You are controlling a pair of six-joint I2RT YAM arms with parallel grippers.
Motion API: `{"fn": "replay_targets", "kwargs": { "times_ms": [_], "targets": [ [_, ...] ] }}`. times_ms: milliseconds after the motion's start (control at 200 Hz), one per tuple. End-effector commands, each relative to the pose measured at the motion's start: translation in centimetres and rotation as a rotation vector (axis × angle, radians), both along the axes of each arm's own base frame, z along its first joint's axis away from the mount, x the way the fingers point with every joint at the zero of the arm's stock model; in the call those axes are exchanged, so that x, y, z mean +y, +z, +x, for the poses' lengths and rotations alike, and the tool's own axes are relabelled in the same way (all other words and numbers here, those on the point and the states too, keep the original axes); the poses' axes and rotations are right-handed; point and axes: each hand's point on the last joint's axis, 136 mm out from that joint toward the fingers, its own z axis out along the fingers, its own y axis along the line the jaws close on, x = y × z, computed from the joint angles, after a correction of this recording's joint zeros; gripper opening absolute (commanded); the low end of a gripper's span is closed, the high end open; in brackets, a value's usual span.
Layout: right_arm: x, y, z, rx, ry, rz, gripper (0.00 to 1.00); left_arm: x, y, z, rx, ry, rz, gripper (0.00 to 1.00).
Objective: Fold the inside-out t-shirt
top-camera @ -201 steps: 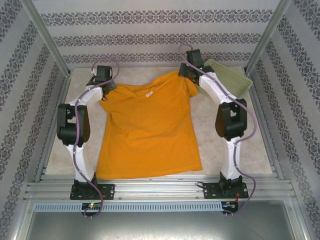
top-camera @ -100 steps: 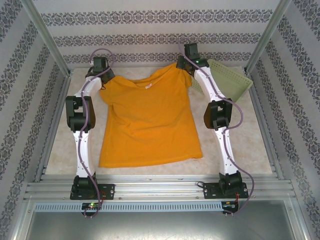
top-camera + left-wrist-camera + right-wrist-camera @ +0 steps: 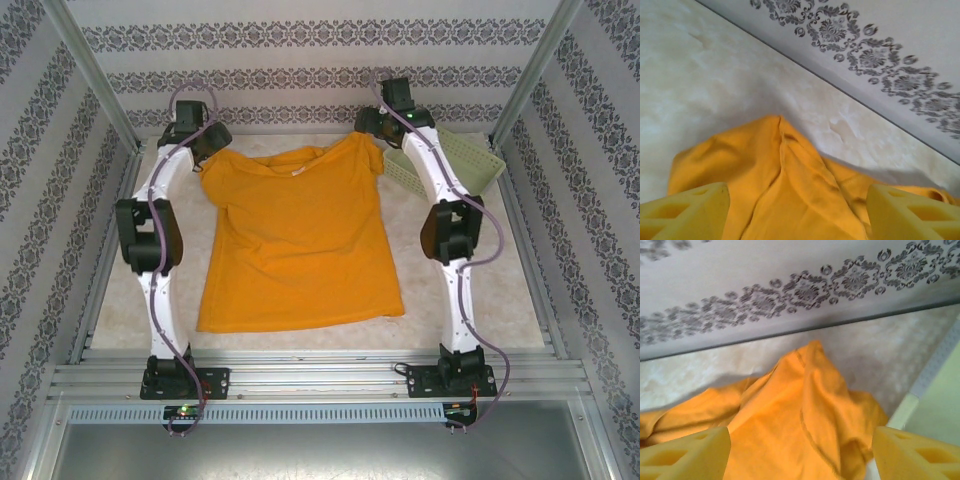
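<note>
The inside-out t-shirt (image 3: 295,240) lies spread flat on the table, orange-yellow, collar toward the back wall, a small white tag showing at the neck. My left gripper (image 3: 200,148) hovers over its left shoulder, jaws open, yellow fingers (image 3: 685,210) wide apart with bunched shoulder cloth (image 3: 790,185) lying loose between them. My right gripper (image 3: 368,135) stands over the right shoulder and sleeve, also open, its fingers (image 3: 912,452) either side of a peaked fold of shirt (image 3: 810,405) that nothing pinches.
A pale green lattice basket (image 3: 465,160) lies at the back right, just beside the right sleeve; its rim (image 3: 940,390) is close to my right fingers. The patterned back wall (image 3: 300,90) rises right behind both grippers. Bare table flanks the shirt.
Both grippers were shut on the shirt's shoulders and have opened, letting the cloth drop. The shirt moved toward the back and now lies flatter; both arms stretched farther back.
</note>
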Motion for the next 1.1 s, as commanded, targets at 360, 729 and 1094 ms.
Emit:
{"fn": "replay_targets", "kwargs": {
  "times_ms": [360,729,1094],
  "targets": [
    [3.2,0.2,-23.1,0.043,0.178,-0.156,0.81,-8.0,0.2,-19.0,-0.032,-0.089,-0.071,0.79],
    [5.0,-10.4,-37.8,0.242,0.294,-0.214,0.81,-11.9,-7.8,-30.4,0.170,-0.270,-0.022,0.80],
    [6.7,-18.0,-42.9,0.436,0.275,-0.155,0.80,-10.7,-13.6,-32.7,0.270,-0.205,-0.032,0.81]
  ]
}}
